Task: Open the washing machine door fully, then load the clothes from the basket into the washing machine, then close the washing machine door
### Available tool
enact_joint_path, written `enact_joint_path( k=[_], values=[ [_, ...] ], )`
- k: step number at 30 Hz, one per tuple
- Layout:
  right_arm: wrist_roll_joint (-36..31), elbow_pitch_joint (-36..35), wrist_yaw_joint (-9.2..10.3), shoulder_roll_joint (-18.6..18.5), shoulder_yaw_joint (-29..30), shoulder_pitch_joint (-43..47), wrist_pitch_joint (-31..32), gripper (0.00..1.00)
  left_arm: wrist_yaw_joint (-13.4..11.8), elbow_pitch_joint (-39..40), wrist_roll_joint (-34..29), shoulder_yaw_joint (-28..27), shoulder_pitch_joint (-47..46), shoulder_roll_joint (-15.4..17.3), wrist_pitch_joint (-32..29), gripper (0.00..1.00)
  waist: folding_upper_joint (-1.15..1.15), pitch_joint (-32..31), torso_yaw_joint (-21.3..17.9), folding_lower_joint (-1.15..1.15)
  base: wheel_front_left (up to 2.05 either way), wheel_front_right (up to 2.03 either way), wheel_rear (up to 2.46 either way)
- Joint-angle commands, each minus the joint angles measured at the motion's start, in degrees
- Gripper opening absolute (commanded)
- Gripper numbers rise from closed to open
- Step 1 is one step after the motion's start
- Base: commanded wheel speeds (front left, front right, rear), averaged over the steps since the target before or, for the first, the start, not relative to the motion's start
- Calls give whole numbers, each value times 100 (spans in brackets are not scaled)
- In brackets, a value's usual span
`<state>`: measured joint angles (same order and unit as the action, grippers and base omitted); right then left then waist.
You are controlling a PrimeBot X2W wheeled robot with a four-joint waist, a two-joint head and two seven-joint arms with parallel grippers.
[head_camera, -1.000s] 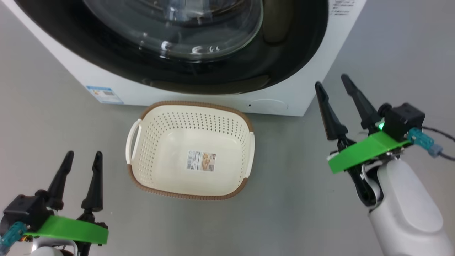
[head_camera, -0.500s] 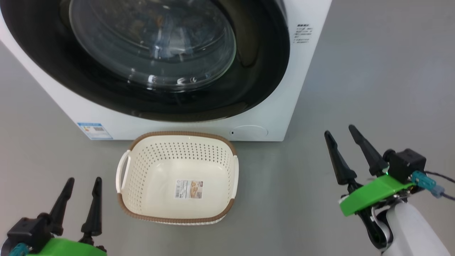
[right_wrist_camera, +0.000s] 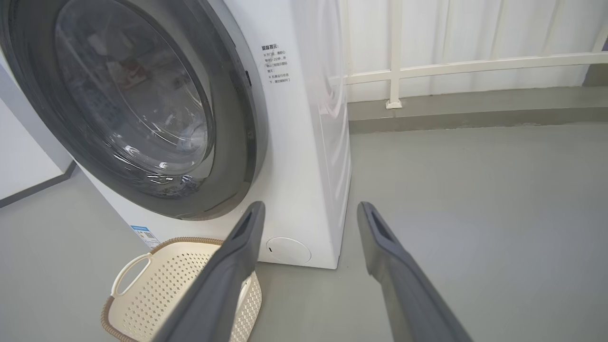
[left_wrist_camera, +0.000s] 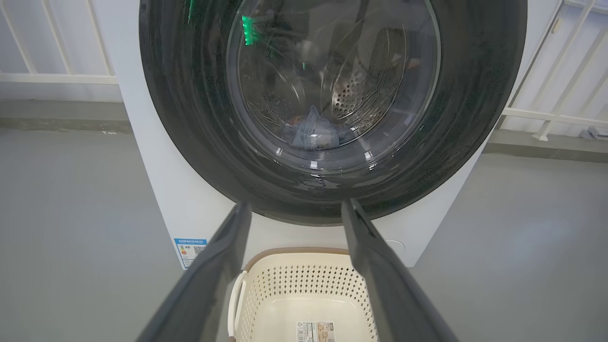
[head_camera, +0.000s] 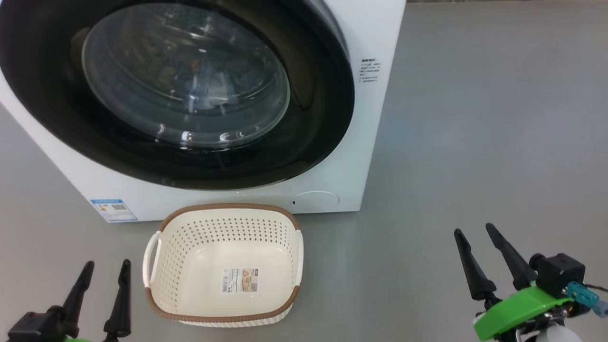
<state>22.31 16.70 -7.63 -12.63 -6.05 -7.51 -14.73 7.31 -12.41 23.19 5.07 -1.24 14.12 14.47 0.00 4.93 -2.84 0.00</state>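
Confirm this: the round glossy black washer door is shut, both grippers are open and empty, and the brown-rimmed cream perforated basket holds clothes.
The last part is wrong: the head view shows the brown-rimmed cream perforated plastic basket empty but for a paper label. The round glossy black door is shut; the left gripper and right gripper are open and empty.

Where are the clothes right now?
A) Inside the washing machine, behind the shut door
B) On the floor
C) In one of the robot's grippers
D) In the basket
A: a bluish bundle of clothes lies in the drum behind the glass of the closed washing machine door, while the basket holds nothing but its label.
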Motion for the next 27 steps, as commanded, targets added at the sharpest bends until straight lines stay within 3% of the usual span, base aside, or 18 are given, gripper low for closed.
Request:
enact_joint_path(
  k=[1,27],
  values=[
    [62,-158,14,-58,-68,38,-27,100,18,120,-46,-247,-85,113,52,100,0,-44,-54,0,0,0,0],
    [25,-298,14,-54,200,291,-27,100,18,133,8,-371,-10,80,52,100,0,-22,-136,0,0,0,0]
  ],
)
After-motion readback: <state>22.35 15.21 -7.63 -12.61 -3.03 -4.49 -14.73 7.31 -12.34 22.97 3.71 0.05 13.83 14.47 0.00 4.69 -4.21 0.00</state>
